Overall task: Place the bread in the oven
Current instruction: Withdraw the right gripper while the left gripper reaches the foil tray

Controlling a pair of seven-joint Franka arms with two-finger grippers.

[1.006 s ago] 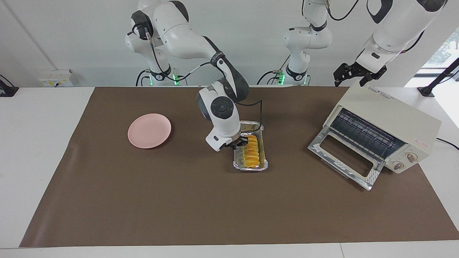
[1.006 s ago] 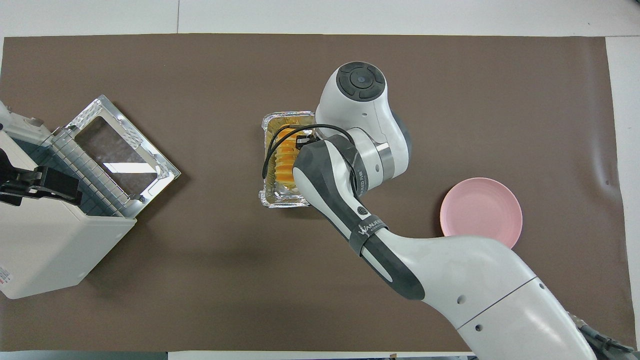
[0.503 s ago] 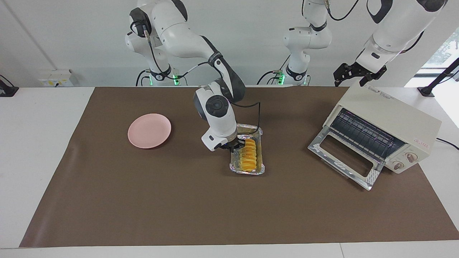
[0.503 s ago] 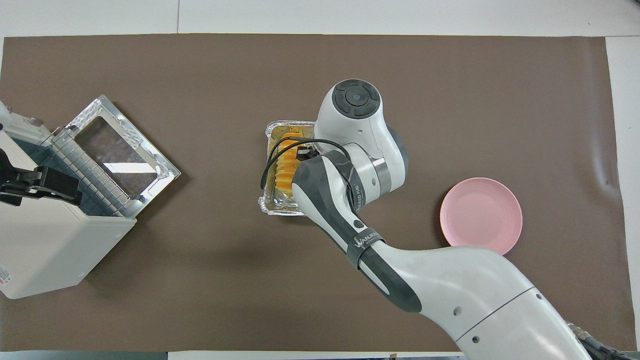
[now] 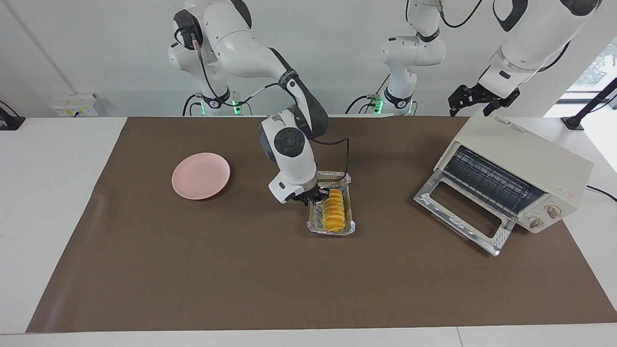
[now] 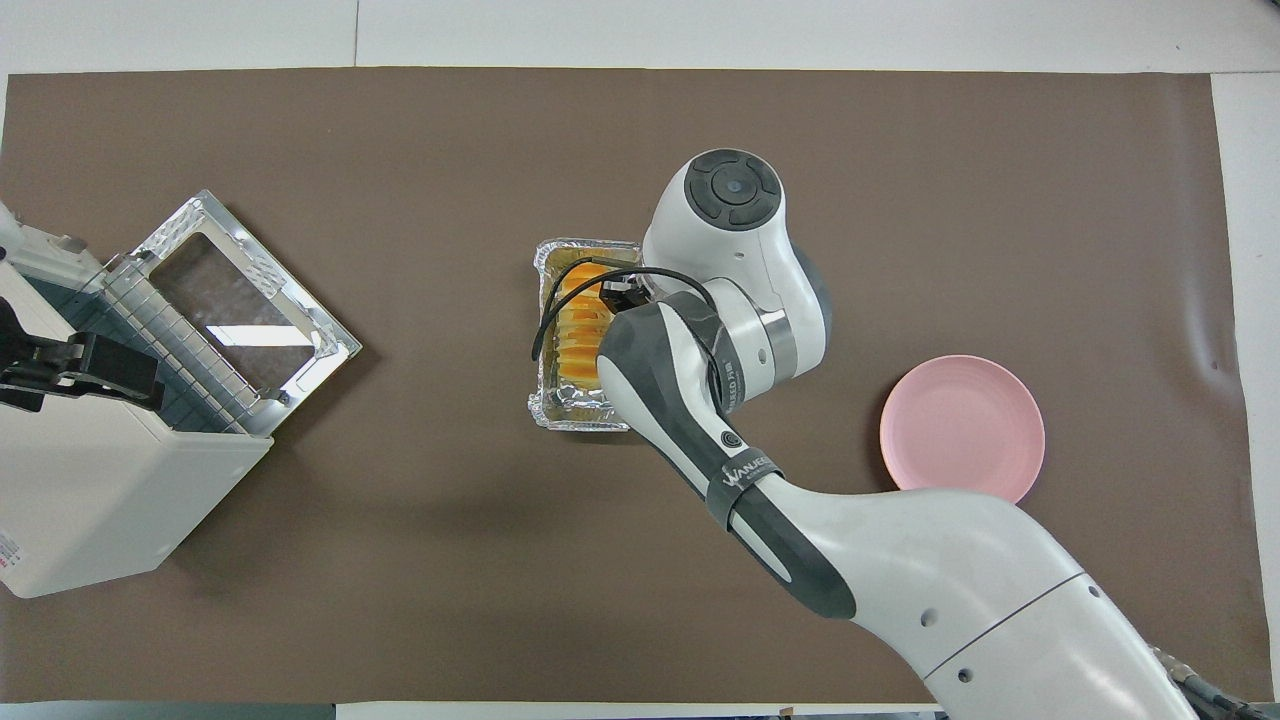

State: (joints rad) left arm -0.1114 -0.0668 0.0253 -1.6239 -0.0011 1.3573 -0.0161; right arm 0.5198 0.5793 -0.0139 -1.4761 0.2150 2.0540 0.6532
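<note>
The golden ridged bread (image 5: 333, 209) lies in a crinkled silver foil tray (image 5: 332, 230) at the middle of the brown mat; it also shows in the overhead view (image 6: 578, 320). My right gripper (image 5: 315, 196) is down at the tray's long rim on the plate's side, beside the bread, opening at that rim; from overhead the gripper (image 6: 620, 298) is mostly hidden under the wrist. The cream-white oven (image 5: 525, 159) stands at the left arm's end, its glass door (image 5: 462, 212) dropped open, wire rack showing. My left gripper (image 5: 470, 108) waits above the oven's top.
A round pink plate (image 5: 200, 176) lies toward the right arm's end of the mat, also seen from overhead (image 6: 962, 428). The open oven door (image 6: 235, 290) juts out over the mat toward the tray. Bare brown mat lies between tray and door.
My right gripper has shifted slightly toward the plate's side, and the foil tray with the bread has turned and slid a little with it. The left arm has not moved.
</note>
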